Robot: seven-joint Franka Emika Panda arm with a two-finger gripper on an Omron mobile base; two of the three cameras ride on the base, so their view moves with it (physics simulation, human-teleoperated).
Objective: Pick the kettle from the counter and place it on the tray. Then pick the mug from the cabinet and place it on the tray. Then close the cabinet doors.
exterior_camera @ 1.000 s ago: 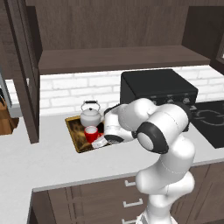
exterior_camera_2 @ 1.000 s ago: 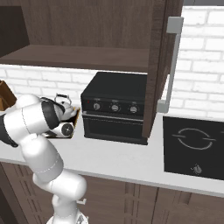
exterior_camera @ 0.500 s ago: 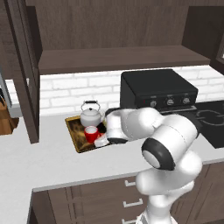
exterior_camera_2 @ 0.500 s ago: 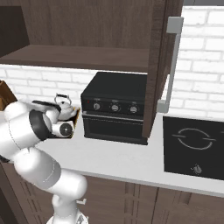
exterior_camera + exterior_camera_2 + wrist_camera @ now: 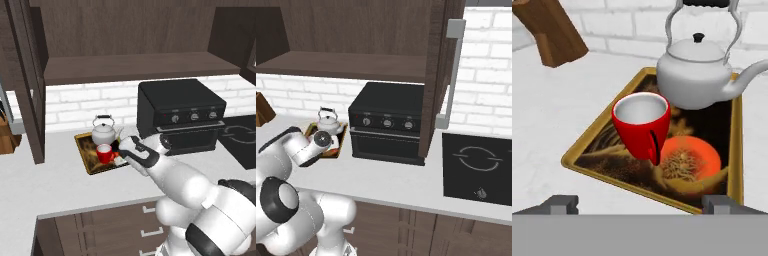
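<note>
The red mug stands on the gold-rimmed tray, in front of the white-silver kettle, which sits at the tray's back. My gripper is open, its two fingertips spread wide just short of the mug and touching nothing. From the left base view, the gripper hovers at the tray's right side beside the mug and kettle. The cabinet above has both doors swung open: the left door and the right door.
A black oven box stands right of the tray on the pale counter. A wooden knife block sits at the far left by the brick wall. A black cooktop lies at the right. The cabinet shelf is bare.
The jaws are open wide just short of the mug, which still stands on the tray. The arm's elbow has swung down and toward the base.
</note>
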